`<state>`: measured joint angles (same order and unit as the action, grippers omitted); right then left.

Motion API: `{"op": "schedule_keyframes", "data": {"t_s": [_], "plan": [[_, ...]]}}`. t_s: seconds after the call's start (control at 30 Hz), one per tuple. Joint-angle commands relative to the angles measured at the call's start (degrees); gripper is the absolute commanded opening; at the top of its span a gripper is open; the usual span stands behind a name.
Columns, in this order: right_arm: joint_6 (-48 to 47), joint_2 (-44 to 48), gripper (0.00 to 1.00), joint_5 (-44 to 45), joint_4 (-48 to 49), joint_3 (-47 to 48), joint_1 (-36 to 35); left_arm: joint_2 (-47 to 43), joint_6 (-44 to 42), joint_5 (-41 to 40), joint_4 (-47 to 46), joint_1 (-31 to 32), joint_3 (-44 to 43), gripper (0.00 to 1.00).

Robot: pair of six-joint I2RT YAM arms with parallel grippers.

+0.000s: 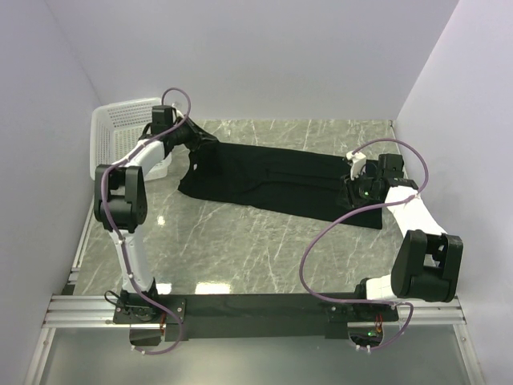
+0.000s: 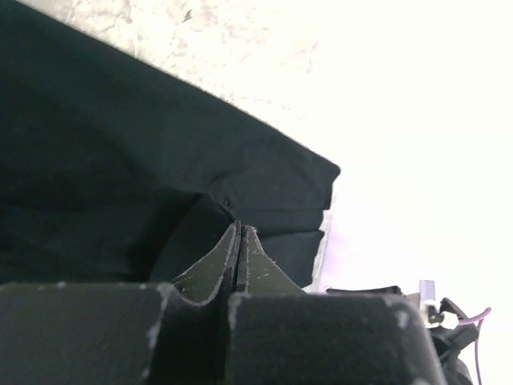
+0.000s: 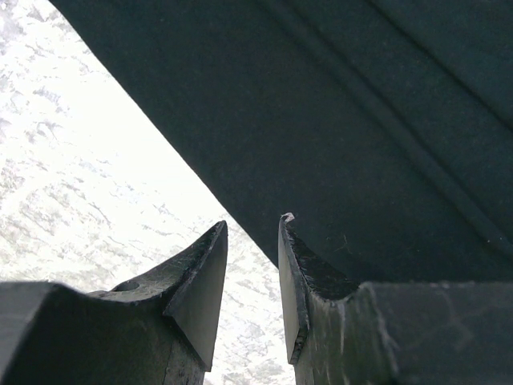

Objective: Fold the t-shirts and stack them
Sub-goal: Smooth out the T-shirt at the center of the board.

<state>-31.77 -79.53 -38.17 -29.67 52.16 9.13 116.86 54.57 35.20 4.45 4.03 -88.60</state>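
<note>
A black t-shirt (image 1: 272,183) lies spread lengthwise across the marble table (image 1: 240,249). My left gripper (image 1: 195,151) is at the shirt's far left end. In the left wrist view it (image 2: 239,228) is shut, and a peak of the black cloth (image 2: 120,160) rises into its tips. My right gripper (image 1: 353,189) is at the shirt's right end. In the right wrist view it (image 3: 252,226) is open, low over the table at the edge of the shirt (image 3: 361,120). Bare marble shows between its jaws.
A white plastic basket (image 1: 120,128) stands at the far left corner, just behind the left arm. White walls close in the table at the left, back and right. Purple cables loop from both arms over the table.
</note>
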Motion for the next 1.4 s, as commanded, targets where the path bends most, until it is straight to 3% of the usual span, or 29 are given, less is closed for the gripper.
{"op": "schedule_keyframes", "data": {"t_s": [0.0,0.53,0.57,0.6,0.67,0.7,0.83,1.03,1.2,1.33,1.37], "plan": [[0.39,1.39,0.39,-0.41,1.54,0.04,-0.34,1.96,3.87,2.42,-5.75,-0.17,-3.16,0.01],[0.22,0.6,0.39,-0.06,0.93,0.31,-0.34,11.37,10.74,2.15,-11.13,0.71,-11.15,0.03],[0.3,0.6,0.39,-0.23,0.93,0.22,-0.34,11.9,11.0,2.33,-11.04,0.71,-12.12,0.07],[0.22,0.6,0.39,-0.32,0.67,0.13,-0.34,12.68,10.91,2.33,-10.6,0.71,-12.73,0.22],[-0.22,0.51,0.39,-0.67,0.23,0.48,-0.34,12.96,9.69,0.23,-9.29,0.63,-15.18,0.37],[-0.57,0.43,0.39,-0.67,-0.12,0.75,-0.42,12.96,7.42,-0.74,-7.11,0.54,-16.33,0.49],[-3.55,0.69,0.39,-0.76,-2.23,2.15,-1.21,11.99,1.61,-4.35,-3.58,0.01,-22.22,0.57],[-14.59,-0.1,0.41,-3.31,-6.19,6.28,-5.94,2.87,-11.21,-8.56,0.73,-1.39,-20.75,0.58],[-26.23,-1.32,0.54,-2.44,-3.3,9.53,-15.52,-13.38,-24.67,-18.73,5.04,-2.01,-10.48,0.62],[-24.13,-7.3,0.56,7.31,3.73,15.76,-25.72,-29.02,-25.48,-24.03,2.5,-3.94,9.6,0.8],[-23.61,-8.53,0.57,12.2,5.22,17.78,-30.17,-34.88,-24.43,-25.0,2.67,-5.95,12.63,0.89]]}}
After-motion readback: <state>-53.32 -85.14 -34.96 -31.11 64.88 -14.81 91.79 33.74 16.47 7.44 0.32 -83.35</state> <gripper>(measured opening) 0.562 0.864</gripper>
